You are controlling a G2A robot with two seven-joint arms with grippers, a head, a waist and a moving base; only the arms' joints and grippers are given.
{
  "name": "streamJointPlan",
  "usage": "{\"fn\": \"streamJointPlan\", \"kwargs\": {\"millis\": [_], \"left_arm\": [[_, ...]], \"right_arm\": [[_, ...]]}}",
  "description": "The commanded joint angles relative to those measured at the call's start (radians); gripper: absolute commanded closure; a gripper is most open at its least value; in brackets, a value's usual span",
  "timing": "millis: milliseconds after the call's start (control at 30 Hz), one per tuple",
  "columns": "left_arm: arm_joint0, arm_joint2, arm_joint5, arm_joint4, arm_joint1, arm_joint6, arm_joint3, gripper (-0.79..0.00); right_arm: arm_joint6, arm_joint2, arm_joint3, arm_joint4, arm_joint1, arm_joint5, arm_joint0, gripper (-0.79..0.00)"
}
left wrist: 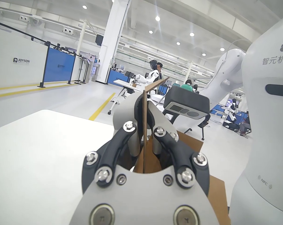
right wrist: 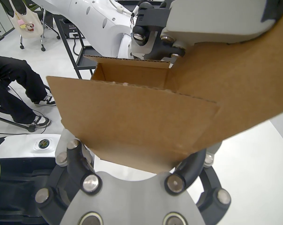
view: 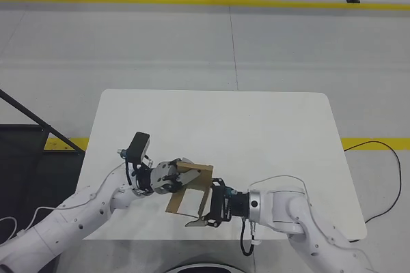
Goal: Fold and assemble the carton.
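A brown cardboard carton (view: 191, 185), partly opened into a tube with loose flaps, is held well above the white table (view: 260, 123) near its front edge. My left gripper (view: 180, 174) is at the carton's left end. In the left wrist view this gripper (left wrist: 145, 104) is shut on a carton (left wrist: 188, 146) panel seen edge-on. My right gripper (view: 205, 203) is at the carton's right side, open, its fingers straddling a wall. In the right wrist view a flap of the carton (right wrist: 136, 118) hides the right fingertips, and a left finger (right wrist: 216, 12) presses on the far panel.
The carton hangs close to the table's front edge, with bare table behind it and to both sides. A black frame (view: 14, 102) stands off the table's left side. A cable (view: 389, 170) lies on the floor at the right.
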Motion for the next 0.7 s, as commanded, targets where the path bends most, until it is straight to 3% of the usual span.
{"fn": "streamJointPlan", "kwargs": {"millis": [0, 267, 667], "left_arm": [[0.004, -0.009, 0.000, -0.002, 0.000, 0.000, 0.004, 0.000], [0.024, -0.029, 0.000, -0.008, -0.005, 0.000, 0.004, 0.000], [0.025, -0.023, 0.000, -0.016, -0.011, 0.000, -0.001, 0.000]], "right_arm": [[-0.008, 0.012, -0.011, -0.008, 0.003, 0.003, -0.013, -0.785], [-0.023, 0.033, -0.052, -0.046, 0.010, 0.009, -0.056, -0.785], [-0.031, 0.017, -0.027, -0.026, 0.002, 0.007, -0.032, -0.785]]}}
